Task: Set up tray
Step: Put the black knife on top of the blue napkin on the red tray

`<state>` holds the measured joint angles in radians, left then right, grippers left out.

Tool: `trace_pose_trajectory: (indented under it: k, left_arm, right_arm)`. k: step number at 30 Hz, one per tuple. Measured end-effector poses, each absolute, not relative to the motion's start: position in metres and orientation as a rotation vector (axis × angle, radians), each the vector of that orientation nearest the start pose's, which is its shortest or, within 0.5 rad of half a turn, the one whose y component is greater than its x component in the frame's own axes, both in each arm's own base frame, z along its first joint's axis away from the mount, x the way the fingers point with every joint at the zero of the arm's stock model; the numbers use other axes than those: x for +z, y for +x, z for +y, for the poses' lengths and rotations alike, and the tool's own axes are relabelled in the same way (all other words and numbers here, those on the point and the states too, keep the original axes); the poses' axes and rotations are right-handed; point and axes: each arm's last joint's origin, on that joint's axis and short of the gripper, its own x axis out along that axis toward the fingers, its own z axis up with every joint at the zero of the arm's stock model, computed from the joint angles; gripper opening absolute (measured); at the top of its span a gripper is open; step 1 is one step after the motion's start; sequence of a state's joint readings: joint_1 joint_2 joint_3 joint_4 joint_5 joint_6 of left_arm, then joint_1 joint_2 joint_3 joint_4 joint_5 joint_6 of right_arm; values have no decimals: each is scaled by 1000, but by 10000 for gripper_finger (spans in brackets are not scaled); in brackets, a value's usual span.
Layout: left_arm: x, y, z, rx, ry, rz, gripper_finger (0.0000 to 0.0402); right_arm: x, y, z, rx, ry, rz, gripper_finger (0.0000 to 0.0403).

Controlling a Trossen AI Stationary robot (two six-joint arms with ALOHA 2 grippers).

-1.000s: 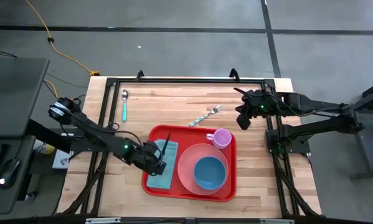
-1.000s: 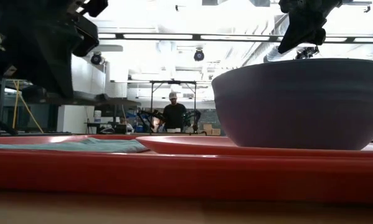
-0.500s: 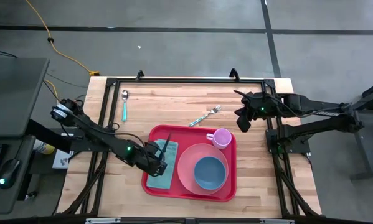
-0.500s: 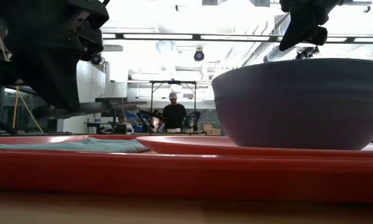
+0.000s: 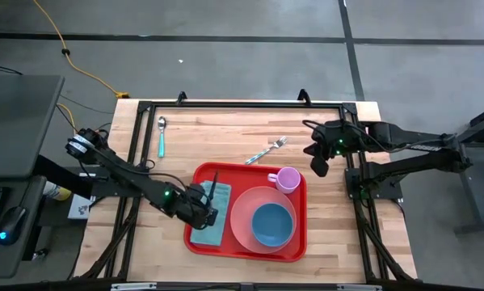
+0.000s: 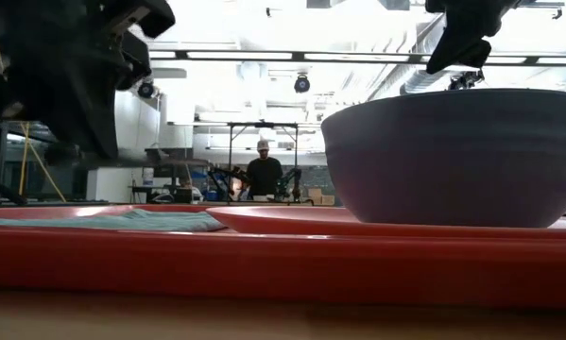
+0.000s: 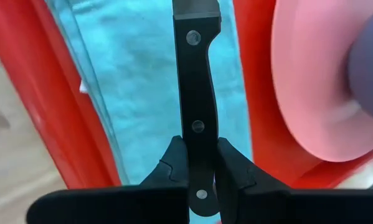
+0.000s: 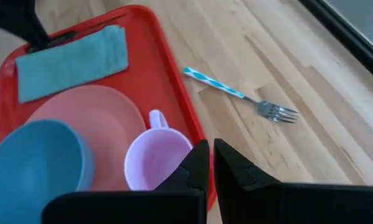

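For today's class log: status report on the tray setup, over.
Left gripper shut on knife above napkin in tray. Right gripper shut, empty, table's right edge. Nothing in the way.

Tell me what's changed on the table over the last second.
Very little. The right gripper, shut and empty, drifted slightly toward the near edge, beside the tray. The left gripper stays clamped on the black knife over the teal napkin. Plate, bowl, mug, fork and spoon are unmoved.
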<state>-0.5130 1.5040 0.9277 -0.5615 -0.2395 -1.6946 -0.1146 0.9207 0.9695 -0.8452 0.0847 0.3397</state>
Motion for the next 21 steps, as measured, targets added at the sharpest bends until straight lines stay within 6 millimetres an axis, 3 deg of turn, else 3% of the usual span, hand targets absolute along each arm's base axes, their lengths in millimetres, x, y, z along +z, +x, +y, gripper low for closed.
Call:
trace_pose_trajectory:
  k: [7,14,18,21]
  left_arm:
    - [228,258,-145,723,-1093,1019,57]
    - [247,294,-165,843,-1028,1154,57]
    - [241,318,-168,893,-1010,1149,57]
    - [227,331,-172,926,-990,1162,57]
  right_arm:
    - [316,168,-21,-248,268,777,0]
    - [316,168,-20,-188,221,785,0]
    - [316,168,-19,-171,211,786,0]
    - [316,168,-19,-160,196,788,0]
